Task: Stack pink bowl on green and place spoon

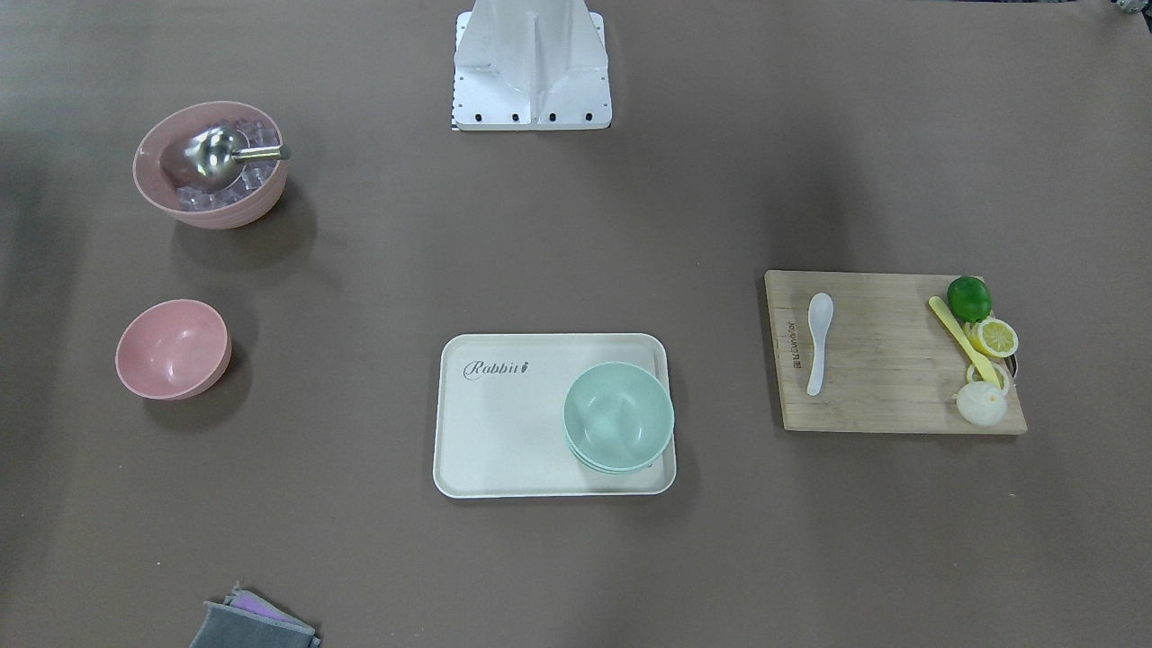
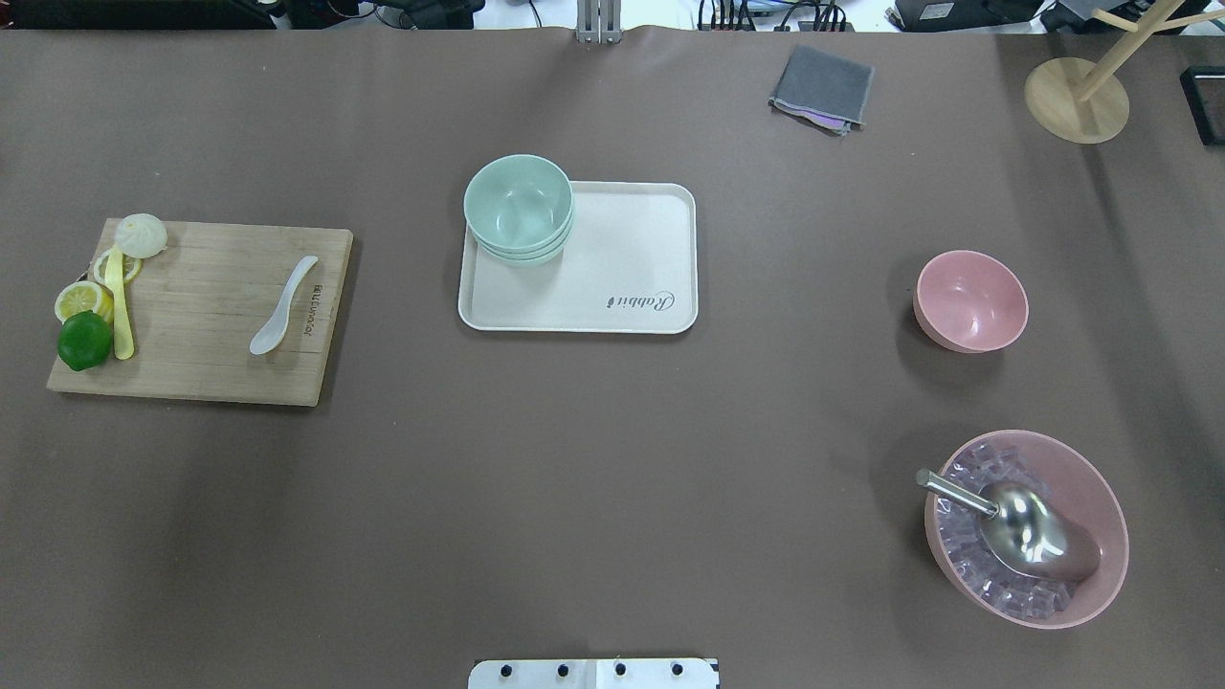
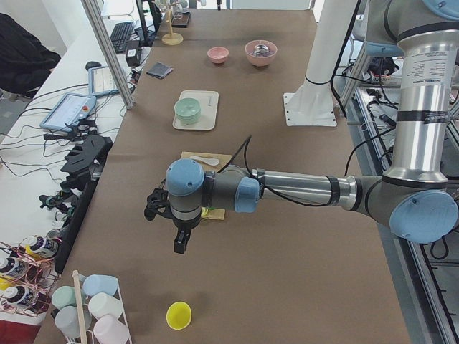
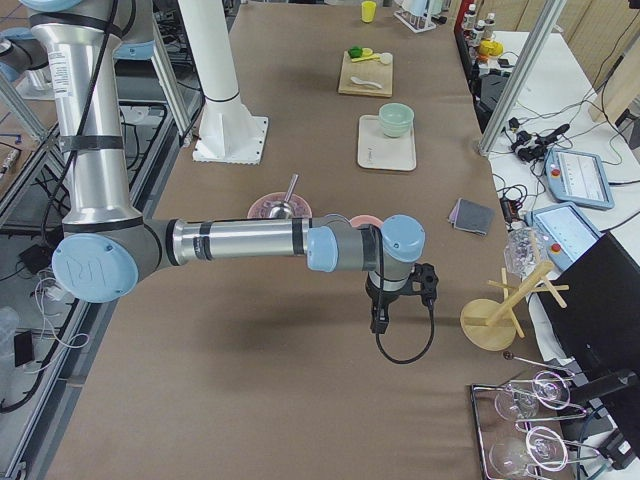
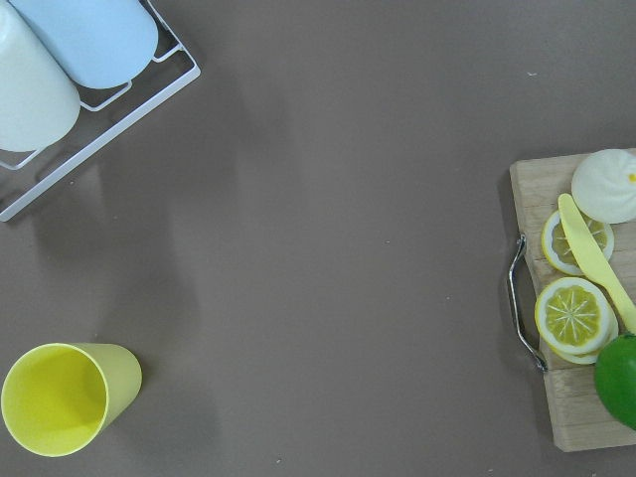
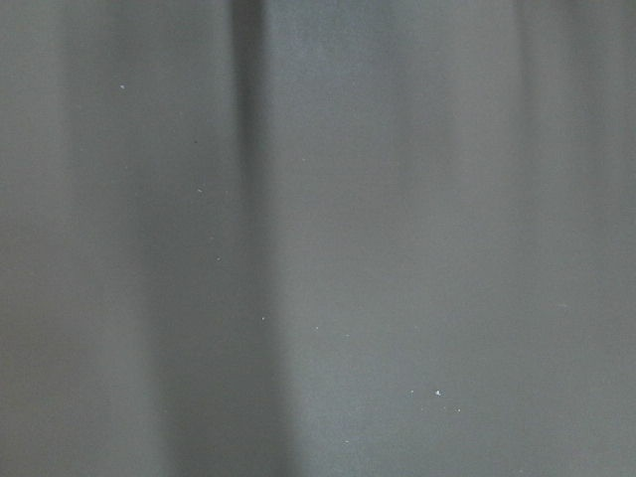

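A brown table [image 2: 612,478] is shown: the pink bowl [image 2: 970,300] is seen empty, well apart from the green bowl [image 2: 518,203] on the tray [image 2: 632,258]; the spoon [image 2: 283,305] is laid on the board [image 2: 211,364]. The bowl is judged light, stiff and slick, best pinched at the rim. For the left gripper [image 3: 179,247] and the right gripper [image 4: 378,322], the opening cannot be told.

Left tool [image 3: 179,245] and right tool [image 4: 378,322] only show in the side views, so can't tell how their jaws stand. Right wrist view is just blurry counter [image 6: 318,238]. Lime [image 5: 618,383] clipped by the left wrist view's edge.
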You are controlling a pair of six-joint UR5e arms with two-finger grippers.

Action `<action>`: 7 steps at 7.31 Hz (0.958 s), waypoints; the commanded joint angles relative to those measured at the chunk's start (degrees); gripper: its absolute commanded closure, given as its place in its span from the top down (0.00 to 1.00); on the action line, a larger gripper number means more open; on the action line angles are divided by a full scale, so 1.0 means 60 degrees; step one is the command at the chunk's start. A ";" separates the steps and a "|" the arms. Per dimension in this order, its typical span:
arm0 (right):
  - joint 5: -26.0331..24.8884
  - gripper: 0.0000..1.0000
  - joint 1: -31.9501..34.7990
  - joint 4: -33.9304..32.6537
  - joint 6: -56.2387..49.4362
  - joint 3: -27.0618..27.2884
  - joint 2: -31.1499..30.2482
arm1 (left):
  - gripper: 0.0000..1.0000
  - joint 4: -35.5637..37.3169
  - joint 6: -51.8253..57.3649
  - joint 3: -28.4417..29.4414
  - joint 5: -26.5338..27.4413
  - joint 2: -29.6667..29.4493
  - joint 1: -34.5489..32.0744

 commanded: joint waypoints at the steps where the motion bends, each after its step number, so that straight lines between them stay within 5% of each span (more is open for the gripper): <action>1: 0.0029 1.00 -0.0003 0.0000 -0.0022 0.0132 -0.0036 | 0.98 0.0003 0.0020 -0.0033 0.0011 0.0038 0.0002; 7: 0.0029 1.00 -0.0017 0.0015 -0.0037 0.0455 -0.0007 | 0.98 0.0002 0.0035 0.0273 0.0188 0.0052 0.0163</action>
